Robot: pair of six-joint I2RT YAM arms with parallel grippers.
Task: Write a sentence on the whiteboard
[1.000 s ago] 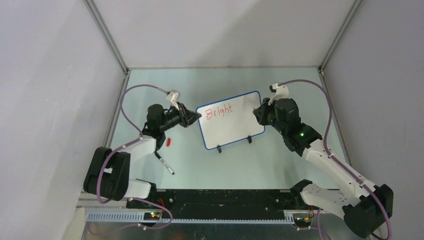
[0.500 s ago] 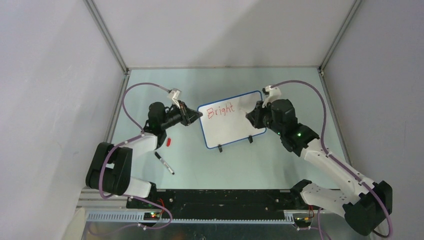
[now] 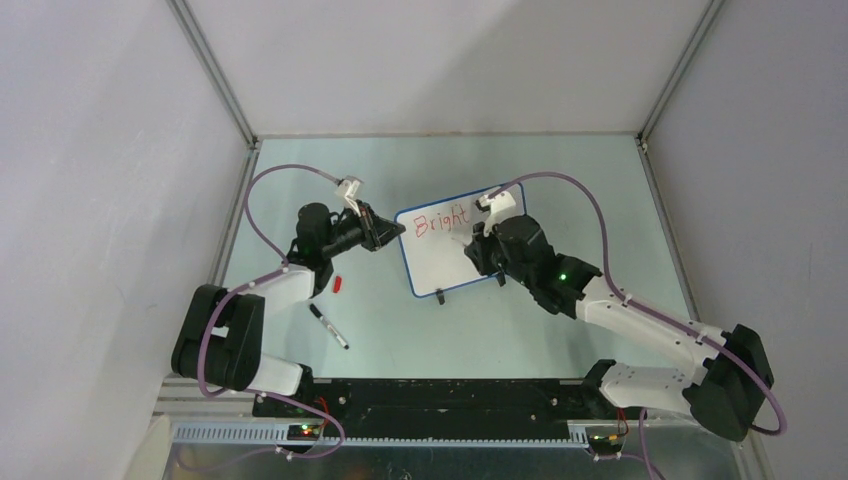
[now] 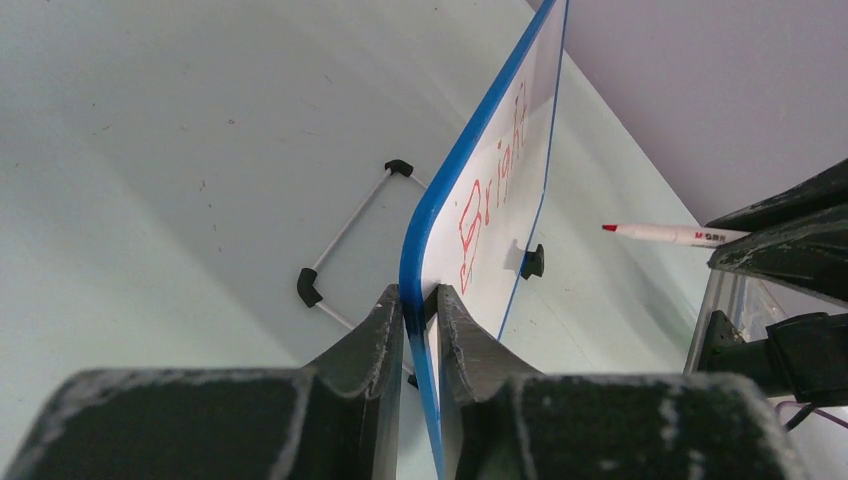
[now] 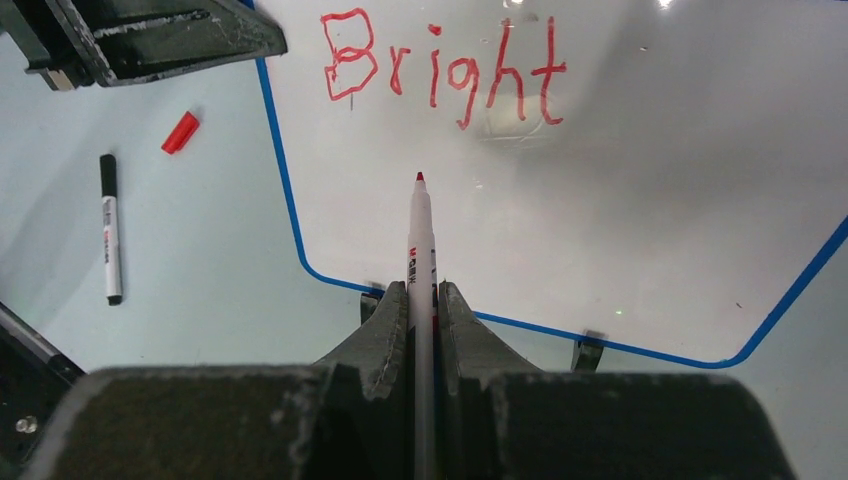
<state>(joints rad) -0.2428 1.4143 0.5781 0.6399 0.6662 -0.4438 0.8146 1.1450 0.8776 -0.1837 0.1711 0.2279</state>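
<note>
On whiteboard (image 3: 435, 265) edge, left end effector (image 3: 395, 232) pinched; marker (image 5: 421, 240) tight in right end effector (image 5: 422, 288).

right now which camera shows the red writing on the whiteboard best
The right wrist view: the red writing faces the camera head-on, large and legible on the whiteboard. The top external view shows it whole but small. The left wrist view sees it at a steep slant, squeezed.
</note>
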